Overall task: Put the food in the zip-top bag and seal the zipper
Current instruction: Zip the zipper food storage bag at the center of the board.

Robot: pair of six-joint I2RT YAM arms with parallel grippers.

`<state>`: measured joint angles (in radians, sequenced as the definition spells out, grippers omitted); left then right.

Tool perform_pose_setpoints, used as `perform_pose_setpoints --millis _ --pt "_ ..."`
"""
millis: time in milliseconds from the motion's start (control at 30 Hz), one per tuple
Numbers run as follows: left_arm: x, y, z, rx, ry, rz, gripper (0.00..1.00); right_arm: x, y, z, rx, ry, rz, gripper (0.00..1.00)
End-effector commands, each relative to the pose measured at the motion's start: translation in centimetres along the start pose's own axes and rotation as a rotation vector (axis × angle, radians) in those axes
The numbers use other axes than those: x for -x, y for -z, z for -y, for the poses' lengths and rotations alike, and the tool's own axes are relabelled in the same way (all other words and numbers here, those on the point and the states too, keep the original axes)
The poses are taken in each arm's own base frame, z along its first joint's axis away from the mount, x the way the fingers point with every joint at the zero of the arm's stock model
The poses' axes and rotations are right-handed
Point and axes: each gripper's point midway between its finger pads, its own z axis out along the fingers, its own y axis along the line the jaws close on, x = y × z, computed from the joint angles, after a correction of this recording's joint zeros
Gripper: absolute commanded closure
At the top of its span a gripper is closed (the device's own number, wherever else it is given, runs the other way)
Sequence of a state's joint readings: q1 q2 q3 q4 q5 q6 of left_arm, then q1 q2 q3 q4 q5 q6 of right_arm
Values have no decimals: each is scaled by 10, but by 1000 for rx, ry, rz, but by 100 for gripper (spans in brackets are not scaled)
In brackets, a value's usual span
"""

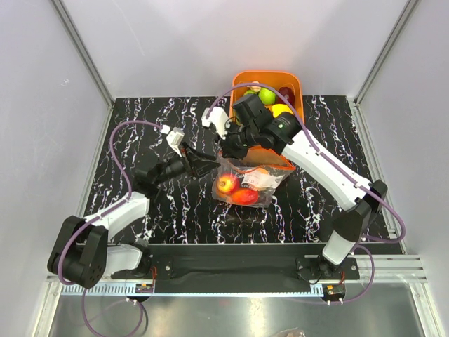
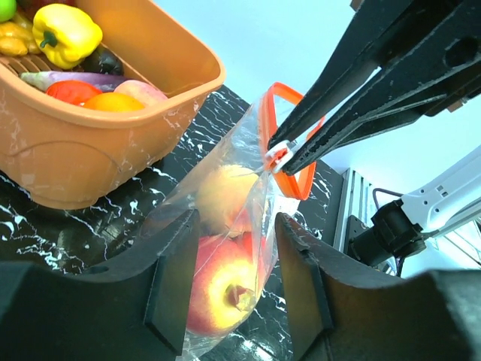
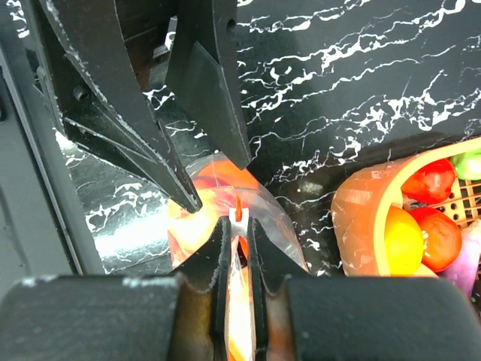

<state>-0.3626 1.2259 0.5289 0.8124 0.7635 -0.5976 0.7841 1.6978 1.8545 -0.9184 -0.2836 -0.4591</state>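
Currently: sealing step. Zip-top bag (image 1: 275, 181) mid-table, beside basket (image 1: 270, 73); food (image 2: 222, 289) inside it. Right gripper (image 3: 239, 224) clamped on the zipper (image 2: 297, 188) at its white end. Left gripper (image 2: 233, 252) fingers apart, straddling the bag. Next, I judge: left steadies, right draws along the strip.

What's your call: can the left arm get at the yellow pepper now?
Probably not: the left end effector straddles the bag, and the right arm, pinching the zipper, lies across the way to the basket's pepper.
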Motion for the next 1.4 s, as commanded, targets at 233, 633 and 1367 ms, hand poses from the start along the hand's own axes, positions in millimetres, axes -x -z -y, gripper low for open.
perform_pose_setpoints --millis 233,633,1367 --pt "27 -4 27 -103 -157 62 49 19 12 -5 61 25 16 97" --pt "33 -18 30 -125 -166 63 60 18 10 -13 110 21 4 96" --pt "43 -8 28 -88 -83 122 100 -18 -9 -2 53 -3 -113 98"
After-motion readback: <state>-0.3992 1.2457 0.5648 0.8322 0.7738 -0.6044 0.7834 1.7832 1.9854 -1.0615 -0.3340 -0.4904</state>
